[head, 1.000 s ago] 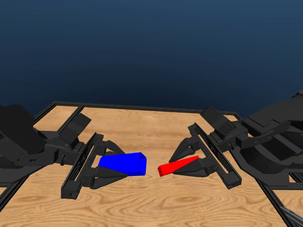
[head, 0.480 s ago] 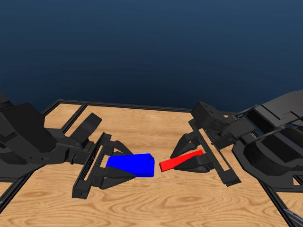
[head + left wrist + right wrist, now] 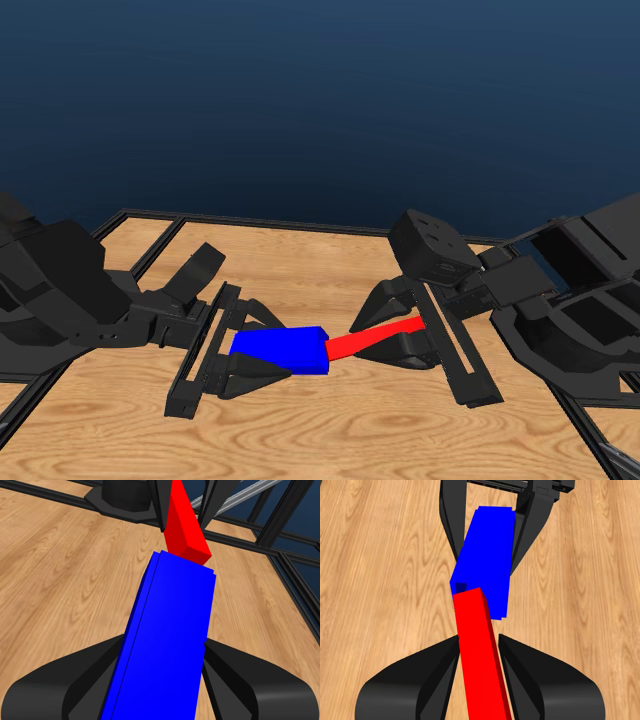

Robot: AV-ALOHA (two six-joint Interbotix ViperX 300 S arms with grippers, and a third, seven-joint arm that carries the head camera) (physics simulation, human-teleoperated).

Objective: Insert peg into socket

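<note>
The blue socket (image 3: 283, 350) hangs just above the table with my left gripper (image 3: 272, 345) shut on it, hollow end toward the right arm. My right gripper (image 3: 388, 336) is shut on the red peg (image 3: 372, 339), which slants down to the socket's mouth. Their ends meet in the head view. In the right wrist view the peg (image 3: 480, 655) reaches the socket's (image 3: 488, 560) opening, a sliver of dark hollow showing beside its tip. How deep it sits I cannot tell. The left wrist view shows the socket (image 3: 167, 645) with the peg (image 3: 184, 527) beyond its far end.
The wooden table (image 3: 330, 440) lies under both grippers. A black frame rail (image 3: 250, 222) borders its far edge and sides. Both arms' bulky bodies fill the left and right edges of the head view.
Both grippers have moved toward each other. The gap between the peg's tip and the socket's open end has closed, so they now meet.
</note>
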